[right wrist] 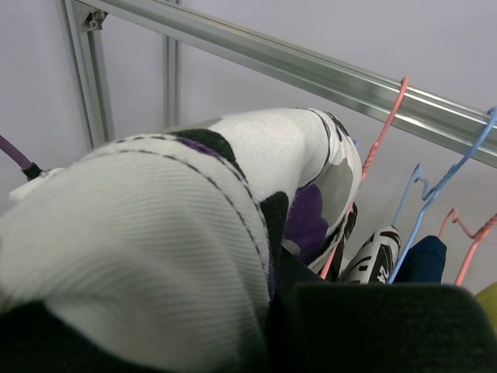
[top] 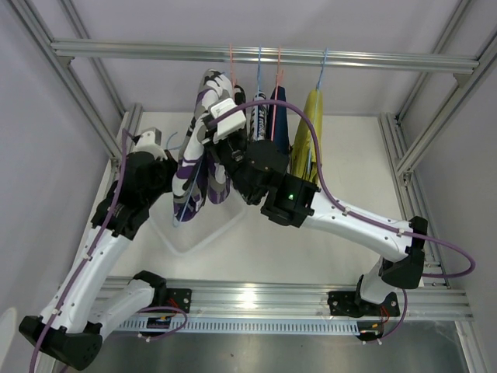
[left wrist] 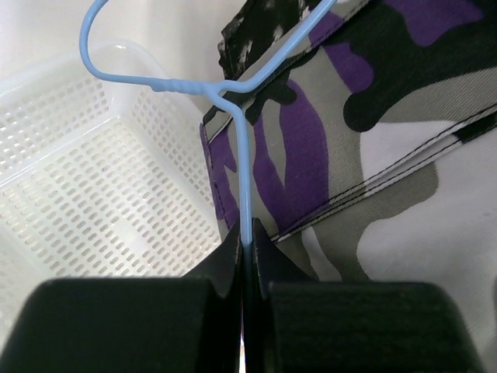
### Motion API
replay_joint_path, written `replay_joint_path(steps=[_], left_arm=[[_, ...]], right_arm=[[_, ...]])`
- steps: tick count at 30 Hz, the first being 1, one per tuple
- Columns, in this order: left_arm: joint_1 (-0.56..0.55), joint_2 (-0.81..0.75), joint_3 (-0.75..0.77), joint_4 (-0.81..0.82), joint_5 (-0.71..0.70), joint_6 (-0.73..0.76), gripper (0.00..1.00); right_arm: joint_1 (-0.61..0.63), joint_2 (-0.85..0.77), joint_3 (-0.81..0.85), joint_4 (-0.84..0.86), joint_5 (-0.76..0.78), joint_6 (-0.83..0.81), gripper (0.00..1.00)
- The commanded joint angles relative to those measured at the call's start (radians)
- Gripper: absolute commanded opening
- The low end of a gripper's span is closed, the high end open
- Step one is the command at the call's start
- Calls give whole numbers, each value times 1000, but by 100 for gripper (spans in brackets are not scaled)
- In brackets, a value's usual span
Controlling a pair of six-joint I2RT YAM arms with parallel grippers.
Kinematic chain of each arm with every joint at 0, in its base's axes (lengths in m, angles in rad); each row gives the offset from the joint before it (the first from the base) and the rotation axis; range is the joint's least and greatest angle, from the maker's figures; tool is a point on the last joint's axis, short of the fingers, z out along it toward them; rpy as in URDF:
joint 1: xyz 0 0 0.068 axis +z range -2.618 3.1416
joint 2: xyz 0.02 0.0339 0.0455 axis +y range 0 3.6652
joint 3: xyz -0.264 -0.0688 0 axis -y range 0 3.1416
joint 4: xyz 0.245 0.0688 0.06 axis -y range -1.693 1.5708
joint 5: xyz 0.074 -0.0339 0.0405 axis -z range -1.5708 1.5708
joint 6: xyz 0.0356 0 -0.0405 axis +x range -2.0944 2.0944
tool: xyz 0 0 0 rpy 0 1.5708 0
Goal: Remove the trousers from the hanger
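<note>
The purple-white-black patterned trousers (top: pixel 196 155) hang between my two arms, over the basket. My left gripper (left wrist: pixel 245 230) is shut on the wire of a light blue hanger (left wrist: pixel 241 148), its hook (left wrist: pixel 101 54) free in the air; the patterned trousers (left wrist: pixel 365 132) drape over this hanger. My right gripper (right wrist: pixel 278 260) is shut on the upper fold of the same trousers (right wrist: pixel 171 233), and the cloth covers one finger. Other trousers hang on the rail: white with dark print (top: pixel 261 118), navy (top: pixel 279 116) and yellow (top: pixel 311 130).
A white perforated basket (left wrist: pixel 85 186) sits on the table below the patterned pair (top: pixel 178 233). The aluminium rail (top: pixel 349 57) crosses the back, carrying pink (right wrist: pixel 382 128) and blue hangers (right wrist: pixel 443 183). Frame posts stand at both sides.
</note>
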Motion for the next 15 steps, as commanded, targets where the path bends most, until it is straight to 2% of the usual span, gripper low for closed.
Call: replay_joint_path(steps=[1,15], left_arm=[[-33,29,42,-55,-87,55,1],[-95,29,24,-49,-213,64,1]], right_arm=[[-6,-78,156,171,-29,28,0],[-7,-57,322,61,-18,14,0]])
